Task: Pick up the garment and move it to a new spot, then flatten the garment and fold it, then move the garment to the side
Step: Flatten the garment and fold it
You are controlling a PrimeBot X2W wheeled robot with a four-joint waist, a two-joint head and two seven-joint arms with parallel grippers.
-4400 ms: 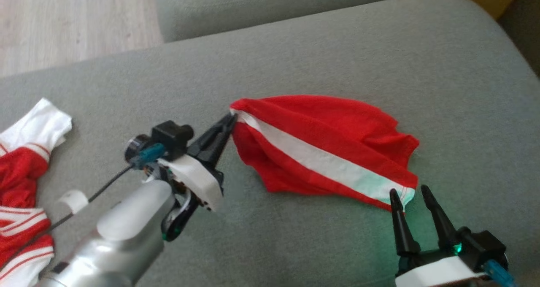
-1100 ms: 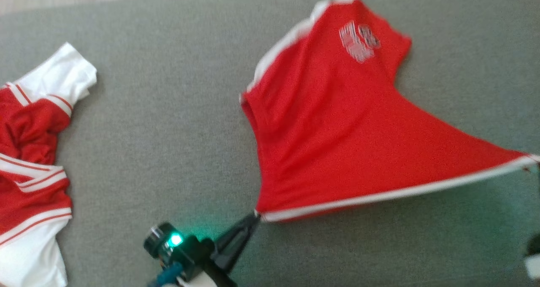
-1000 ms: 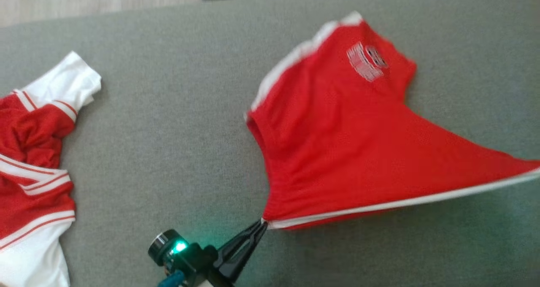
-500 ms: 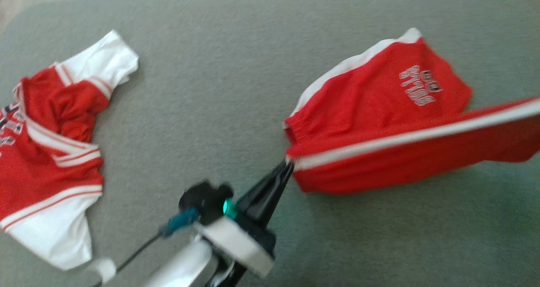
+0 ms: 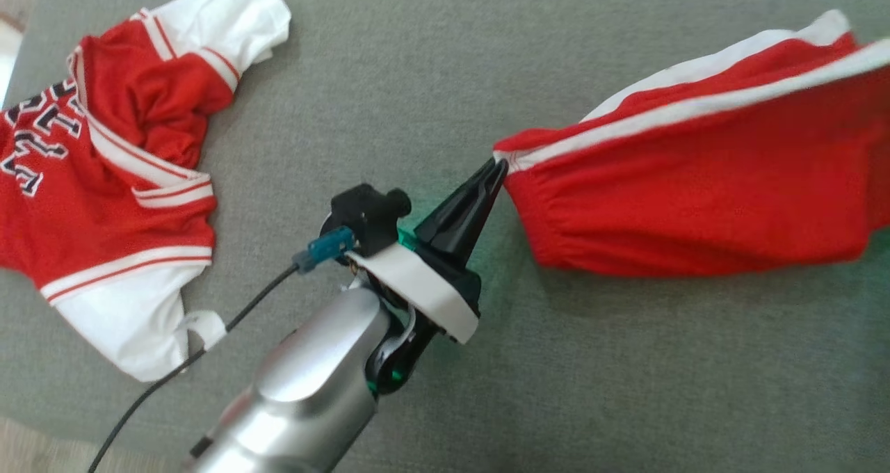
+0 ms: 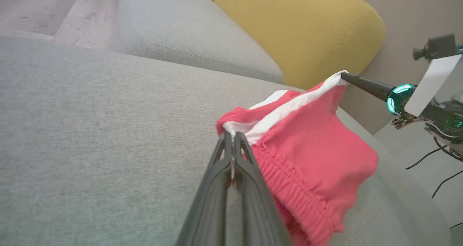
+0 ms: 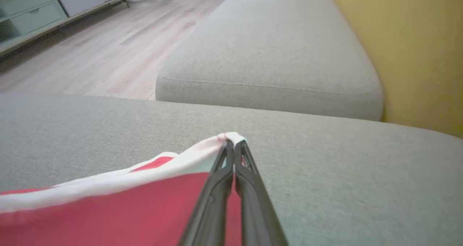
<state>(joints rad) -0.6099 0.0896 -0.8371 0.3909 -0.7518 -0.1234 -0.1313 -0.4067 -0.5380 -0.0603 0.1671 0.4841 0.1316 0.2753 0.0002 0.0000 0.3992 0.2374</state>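
The garment is a pair of red shorts with a white side stripe, held up and stretched above the grey couch cushion. My left gripper is shut on its left corner at the waistband, seen close in the left wrist view. My right gripper is shut on the white-striped far corner; the left wrist view shows it at the right. The shorts sag between the two grips, and their right end runs off the head view.
A red and white jersey with lettering lies crumpled on the cushion at the left. A second grey cushion and a yellow cushion stand beyond. Wooden floor lies past the couch edge. A black cable trails from my left arm.
Both grippers have lifted the shorts off the cushion. The head camera has swung, so the jersey now sits higher and closer.
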